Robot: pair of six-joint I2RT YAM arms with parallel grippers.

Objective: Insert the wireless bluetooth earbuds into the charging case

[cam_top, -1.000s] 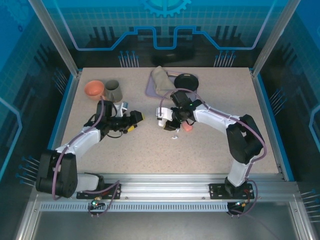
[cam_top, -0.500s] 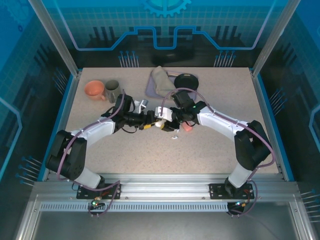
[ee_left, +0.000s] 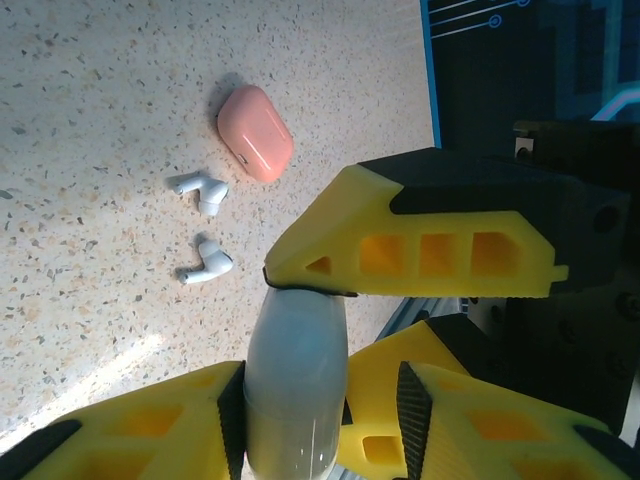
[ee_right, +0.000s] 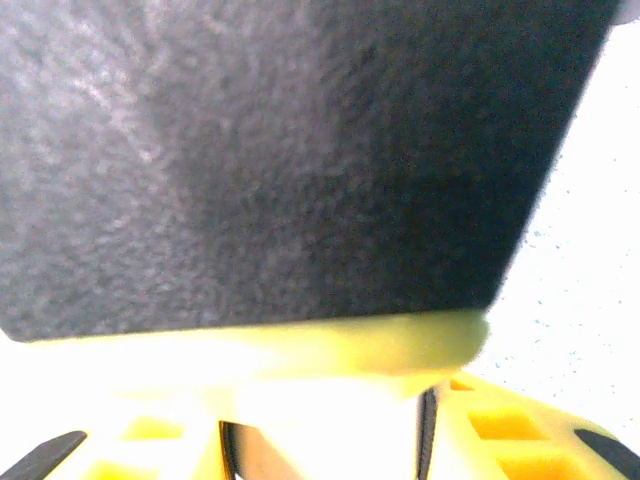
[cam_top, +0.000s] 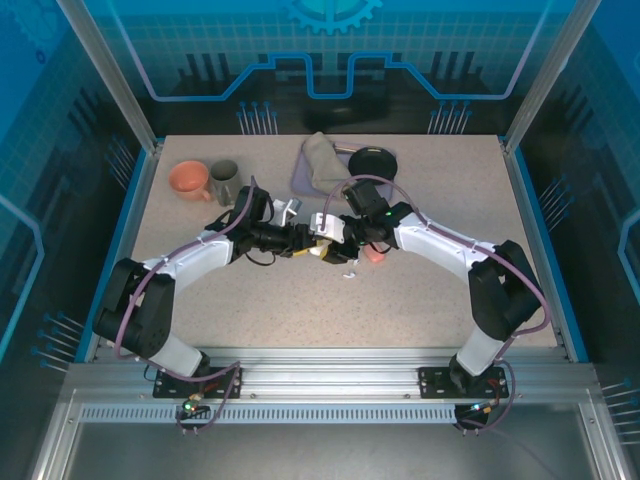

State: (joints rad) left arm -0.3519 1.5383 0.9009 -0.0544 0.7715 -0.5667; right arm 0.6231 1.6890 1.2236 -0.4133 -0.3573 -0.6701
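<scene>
The two white earbuds (ee_left: pixel 200 188) lie loose on the table (ee_left: pixel 80 100), just beside the shut pink case (ee_left: pixel 255 132). The white case (ee_left: pixel 295 390) is gripped by the right gripper (cam_top: pixel 333 247), probably to be opened. The left gripper (ee_left: pixel 318 405) has a jaw on either side of it and is still closing.

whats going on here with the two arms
Both arms meet mid-table over a white case. The left gripper is still closing its jaws on the case's sides, and the right gripper seems to hold it. Two white earbuds lie loose on the table beside a closed pink case, not yet put in.
</scene>
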